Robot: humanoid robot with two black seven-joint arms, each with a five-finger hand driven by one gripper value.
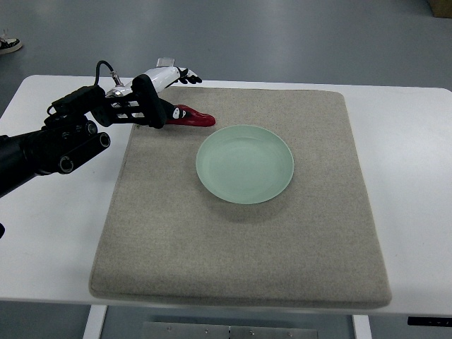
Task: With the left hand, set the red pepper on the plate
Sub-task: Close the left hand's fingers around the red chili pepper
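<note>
A red pepper (192,117) lies on the grey mat (240,240) near its far left corner, pointing right toward a pale green plate (244,164) that sits on the middle of the mat with nothing on it. My left hand (176,94) reaches in from the left and hovers right at the pepper's left end. Its black fingers (188,77) stretch out past the mat's far edge, and the thumb sits low beside the pepper's stem end, hiding it. The hand is open and does not grip the pepper. No right arm shows.
The mat covers most of a white table (409,141). My dark left forearm (49,145) crosses the table's left side. A shoe (8,44) shows on the floor at far left, and a box corner (442,6) at top right.
</note>
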